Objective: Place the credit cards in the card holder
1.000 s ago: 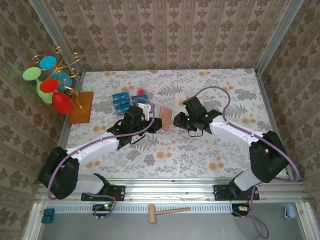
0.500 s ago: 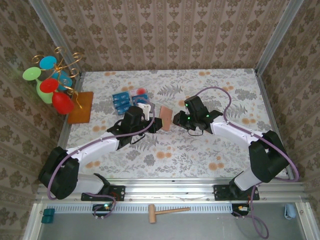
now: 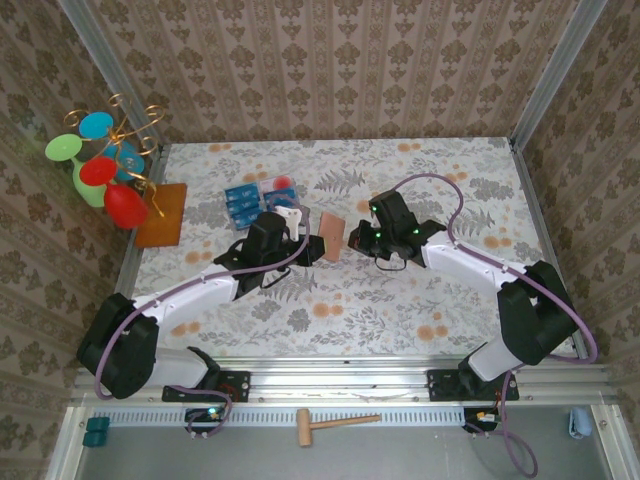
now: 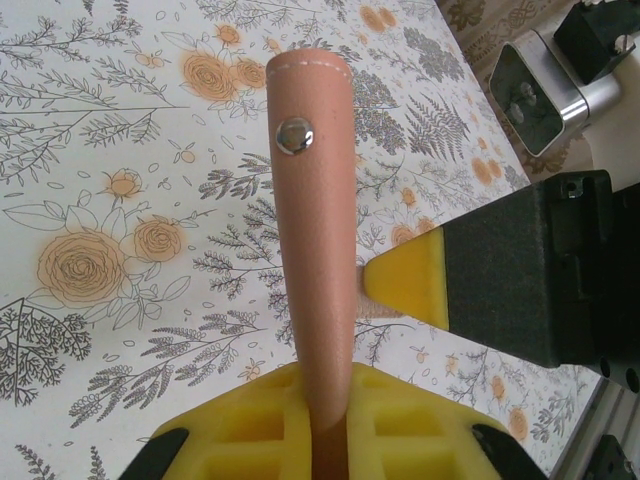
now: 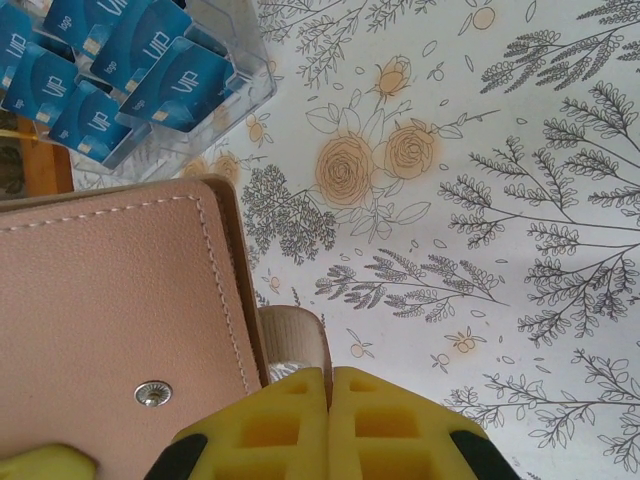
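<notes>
Tan card holder (image 4: 314, 230) upright, edge-on, clamped low in the left gripper (image 4: 330, 415), right gripper (image 4: 410, 285) tip touching its side, floral tabletop (image 4: 120, 150) beneath

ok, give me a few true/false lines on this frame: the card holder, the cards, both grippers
1. The left gripper grips the card holder edge-on. True.
2. The credit cards are inside the card holder. False: they sit in the clear tray.
3. The right gripper is wide open. False: its fingers are closed together, right beside the holder.
4. A metal snap stud shows on the holder's outer face. True.
</notes>
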